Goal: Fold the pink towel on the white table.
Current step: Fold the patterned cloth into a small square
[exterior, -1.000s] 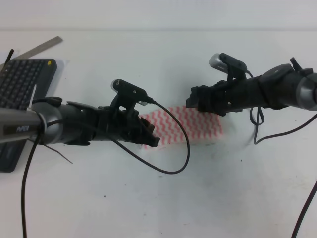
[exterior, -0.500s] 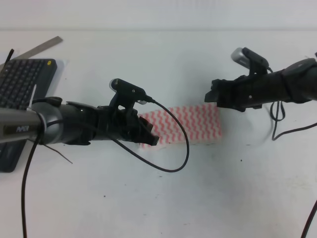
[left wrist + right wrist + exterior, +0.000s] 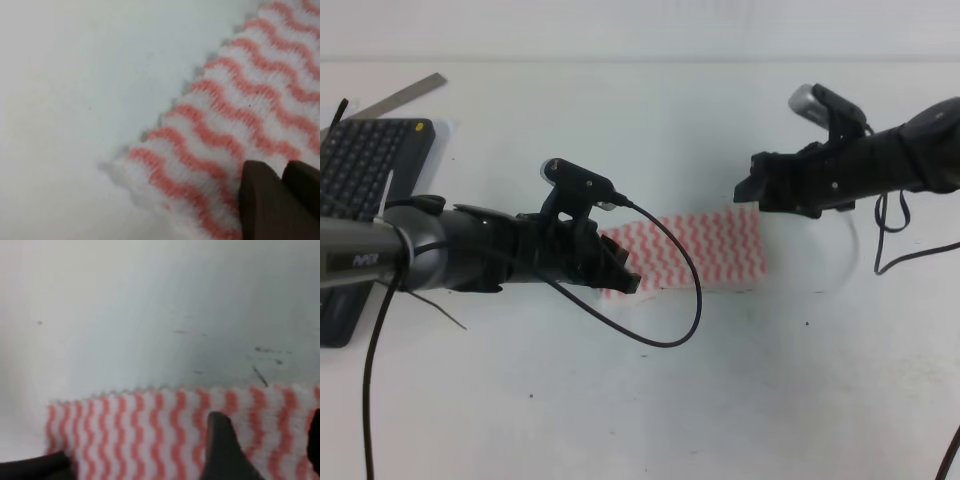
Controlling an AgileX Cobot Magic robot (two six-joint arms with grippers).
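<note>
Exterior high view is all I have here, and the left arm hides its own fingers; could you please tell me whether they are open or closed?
Observer: In the left wrist view the left fingers are pressed together, with their tips over the pink towel near its corner. I cannot tell whether any cloth is pinched between them.
Operator: Thank you. Does that corner lie on the table?
Observer: It seems to rest on the white table, and its scalloped edge is in plain sight.
Operator: And the right fingers, please?
Observer: The right wrist view shows the right fingers spread apart above the towel's long edge, holding nothing.
</note>
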